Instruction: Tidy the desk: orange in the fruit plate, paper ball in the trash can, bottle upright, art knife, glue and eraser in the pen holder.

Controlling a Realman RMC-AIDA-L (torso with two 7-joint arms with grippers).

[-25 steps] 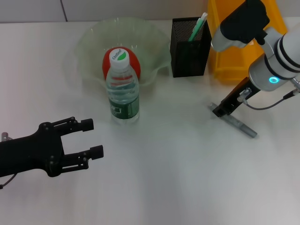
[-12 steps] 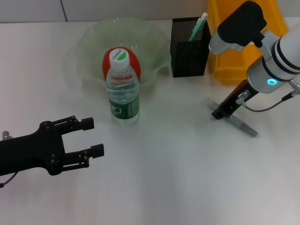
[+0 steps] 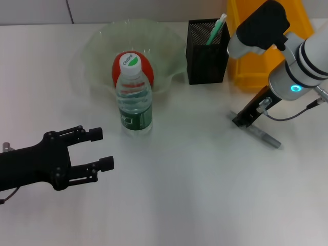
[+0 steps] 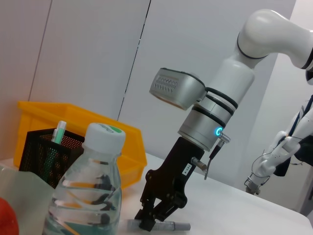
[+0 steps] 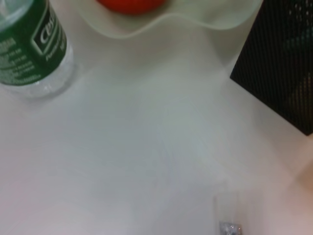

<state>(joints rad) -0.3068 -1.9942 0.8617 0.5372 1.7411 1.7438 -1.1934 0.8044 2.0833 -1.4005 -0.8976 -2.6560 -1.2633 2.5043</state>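
Now the right gripper [image 3: 239,122] is down at the table on the far end of the grey art knife [image 3: 262,136], fingers closing round it, though a firm grip cannot be confirmed. Left gripper [image 3: 100,148] hovers open, empty, near the upright water bottle [image 3: 134,97].

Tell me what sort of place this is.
Probably a lab desk set up for tidying trials: a white tabletop with a black mesh pen holder, a yellow plastic bin, and plain partition walls behind.
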